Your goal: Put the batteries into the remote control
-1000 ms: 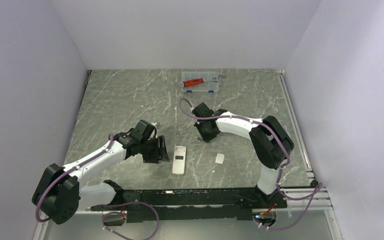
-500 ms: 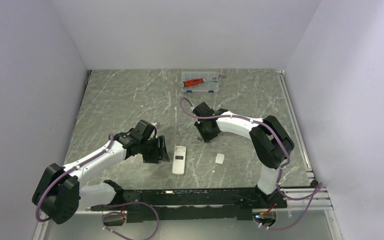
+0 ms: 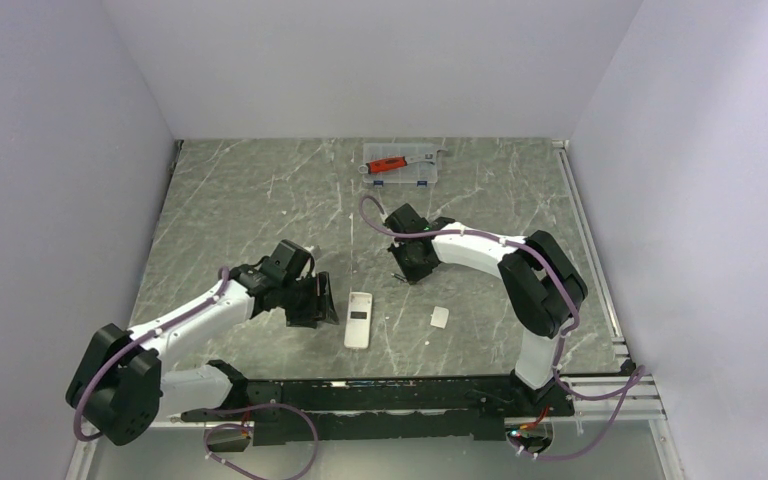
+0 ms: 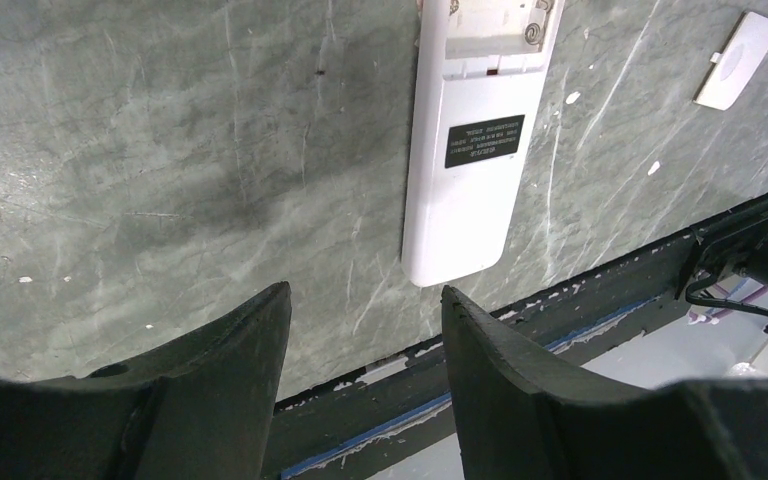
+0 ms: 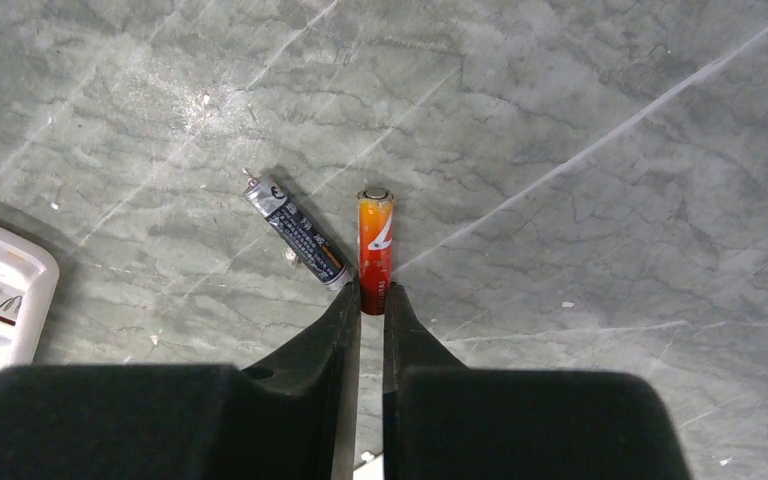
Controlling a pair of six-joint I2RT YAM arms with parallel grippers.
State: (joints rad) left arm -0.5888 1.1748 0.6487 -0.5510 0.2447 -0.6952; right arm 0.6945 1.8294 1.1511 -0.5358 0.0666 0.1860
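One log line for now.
right gripper: jaws shut on orange battery; other battery: beside it; left gripper: jaws open, empty; remote control: back up

White links (image 3: 192,322), black joints (image 3: 545,285), purple cables (image 3: 78,400); black left claw (image 4: 365,295), right claw (image 5: 371,297).

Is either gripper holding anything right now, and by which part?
The right gripper pinches the orange battery by one end; the rest sticks out in front. The left gripper is open, holding nothing.
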